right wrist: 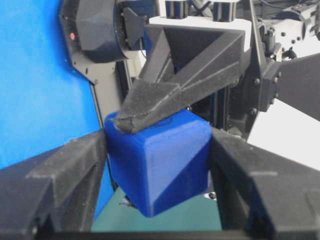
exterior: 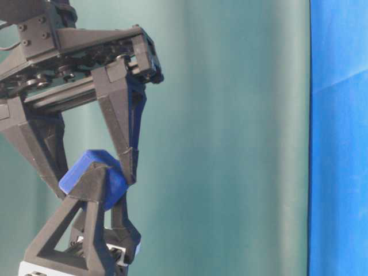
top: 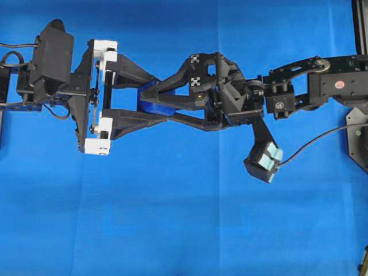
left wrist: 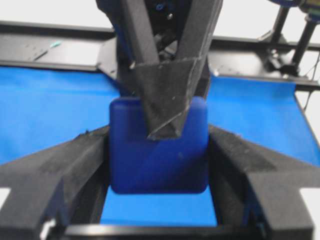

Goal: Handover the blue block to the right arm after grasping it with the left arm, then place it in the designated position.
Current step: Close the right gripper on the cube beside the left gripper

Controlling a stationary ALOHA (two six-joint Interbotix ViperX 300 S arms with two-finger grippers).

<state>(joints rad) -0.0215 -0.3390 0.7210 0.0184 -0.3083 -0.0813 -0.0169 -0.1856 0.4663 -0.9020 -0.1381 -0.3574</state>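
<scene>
Block [top: 150, 103] hangs mid-air above the blue cloth [top: 172, 230], just left of centre in the overhead view, pinched by both grippers at once. The left gripper [top: 150, 103], reaching toward 3 o'clock, has its fingers closed against two opposite faces. The right gripper [top: 148, 96], pointing toward 9 o'clock, presses its fingers on the other faces.

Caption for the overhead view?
Mid-air handover: left gripper and right gripper both clamp the blue block above the cloth.
</scene>
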